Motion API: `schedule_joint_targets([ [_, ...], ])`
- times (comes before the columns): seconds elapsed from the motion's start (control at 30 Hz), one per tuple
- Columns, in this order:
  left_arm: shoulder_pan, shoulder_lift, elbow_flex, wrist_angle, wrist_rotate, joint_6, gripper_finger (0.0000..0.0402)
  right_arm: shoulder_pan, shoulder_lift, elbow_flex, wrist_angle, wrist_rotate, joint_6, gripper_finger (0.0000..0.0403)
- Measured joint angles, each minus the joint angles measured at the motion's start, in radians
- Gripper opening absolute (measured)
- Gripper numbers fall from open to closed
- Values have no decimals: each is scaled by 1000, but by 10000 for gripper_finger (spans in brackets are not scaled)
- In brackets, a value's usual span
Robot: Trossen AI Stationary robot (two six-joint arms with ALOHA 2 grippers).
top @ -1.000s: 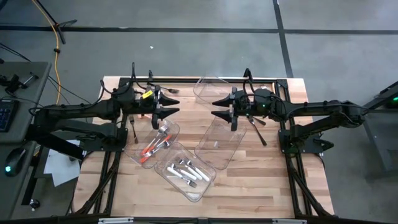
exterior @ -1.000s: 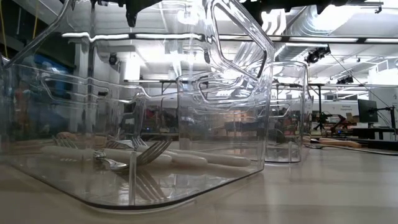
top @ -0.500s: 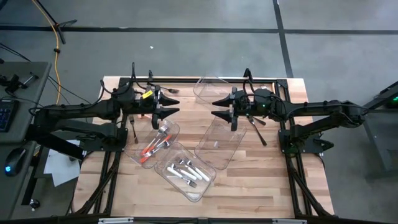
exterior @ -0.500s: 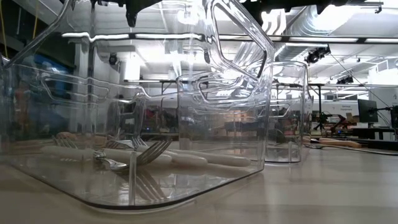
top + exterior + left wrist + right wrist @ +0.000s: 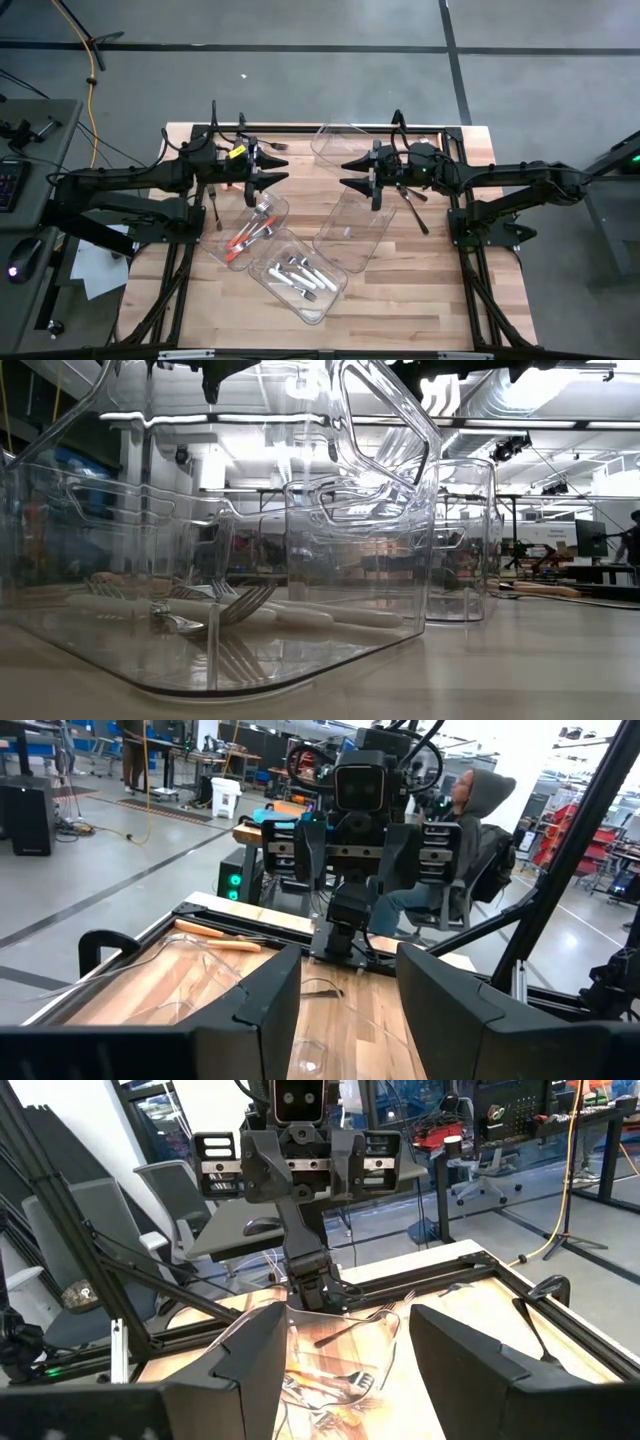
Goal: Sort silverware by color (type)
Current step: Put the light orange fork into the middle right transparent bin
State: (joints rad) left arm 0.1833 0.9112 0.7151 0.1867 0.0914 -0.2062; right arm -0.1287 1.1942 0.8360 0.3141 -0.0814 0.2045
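A: High view. Left end effector (image 5: pixel 277 168) hovers above the desk (image 5: pixel 400 290) with its fingers apart, nothing between them. Right end effector (image 5: pixel 347 172) faces it across the middle, fingers also apart and empty.

B: Where is the silverware?

A: Orange-handled pieces (image 5: pixel 245 238) lie in a clear bin (image 5: pixel 222 250) just below the left end effector. White-handled pieces (image 5: pixel 300 276) sit in a second bin (image 5: pixel 325 305), farther toward the desk's near edge. Black pieces (image 5: pixel 410 208) lie loose on the desk behind the right end effector, beside its wrist; another dark piece (image 5: pixel 215 206) lies behind the left end effector. A third bin (image 5: pixel 352 230) under the right end effector looks empty.

B: Low view?

A: White handles (image 5: pixel 300 615) and fork tines (image 5: pixel 240 603) flat on the bin floor, seen through the clear wall. Neither end effector can be told apart here.

B: Left wrist view?

A: Own fingers (image 5: pixel 260 1005) set wide; a bin rim (image 5: pixel 190 945) ahead.

B: Right wrist view?

A: Fingers (image 5: pixel 250 1355) spread; forks (image 5: pixel 330 1380) in the bin beyond.

B: Handling?

A: My judgement: each piece is light, rigid, thin and low-lying, and the metal heads are likely slippery. Pinch across the handle near mid-length, 1 piece at a time; overlapping pieces may drag a neighbour.
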Motion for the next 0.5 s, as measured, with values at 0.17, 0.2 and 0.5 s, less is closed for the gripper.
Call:
schedule_joint_targets([
  [0.17, 0, 0, 0, 0, 0, 0, 154, 0, 0, 0, 0, 53, 42, 197],
  [0.2, 0, 0, 0, 0, 0, 0, 154, 0, 0, 0, 0, 67, 42, 197],
  [0.5, 0, 0, 0, 0, -1, 0, 154, 0, 0, 0, 0, 108, 21, 197],
])
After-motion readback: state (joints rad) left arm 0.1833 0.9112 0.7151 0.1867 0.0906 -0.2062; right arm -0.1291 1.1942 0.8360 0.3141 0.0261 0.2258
